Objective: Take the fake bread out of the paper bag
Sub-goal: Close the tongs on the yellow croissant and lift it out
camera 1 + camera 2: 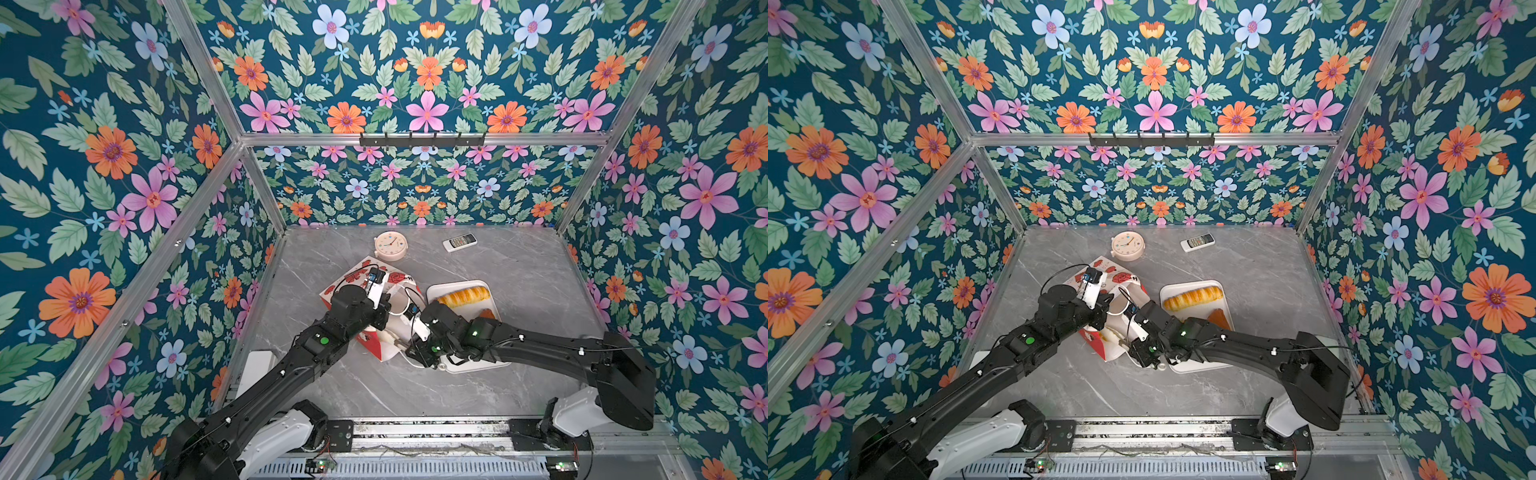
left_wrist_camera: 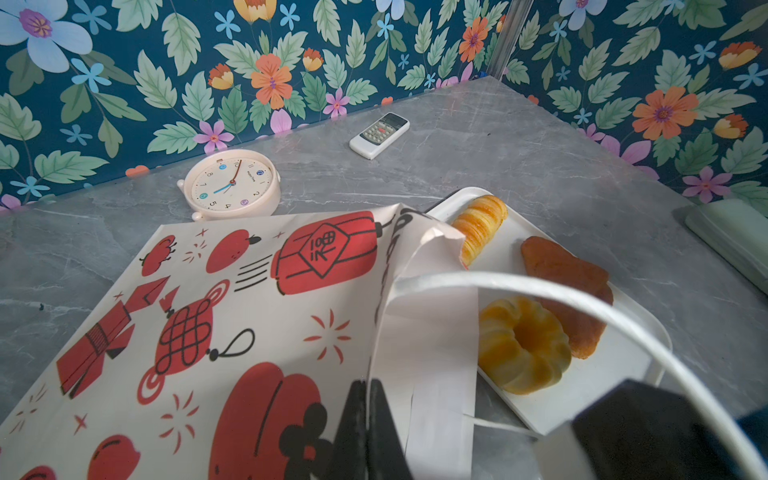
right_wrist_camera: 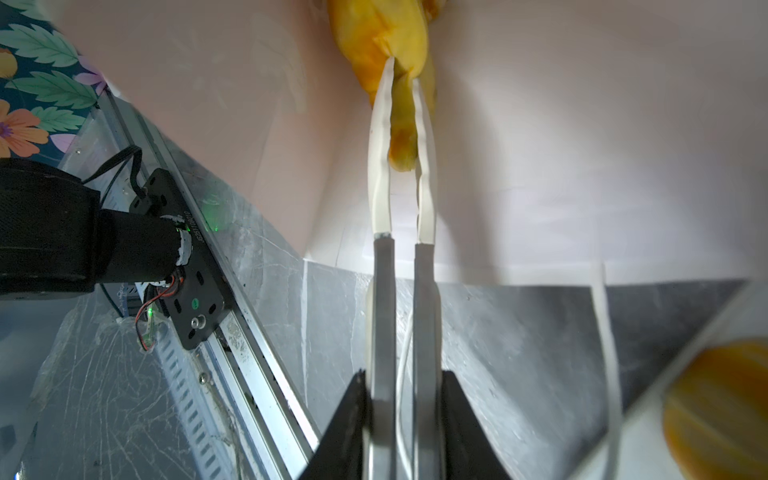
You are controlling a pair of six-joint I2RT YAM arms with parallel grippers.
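Both grippers were closed: left gripper (image 2: 368,390) on the paper bag (image 2: 249,316) edge, lower centre; right gripper (image 3: 402,75) on a fake bread (image 3: 382,29) tip inside the bag, upper centre. Shallow pinch could slip, dropping it back.

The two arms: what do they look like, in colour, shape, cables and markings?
The left arm and the right arm are black jointed links on white bases, with thin black cables and green lights. The left tool has black fingers; the right tool has long grey fingers with white tips.
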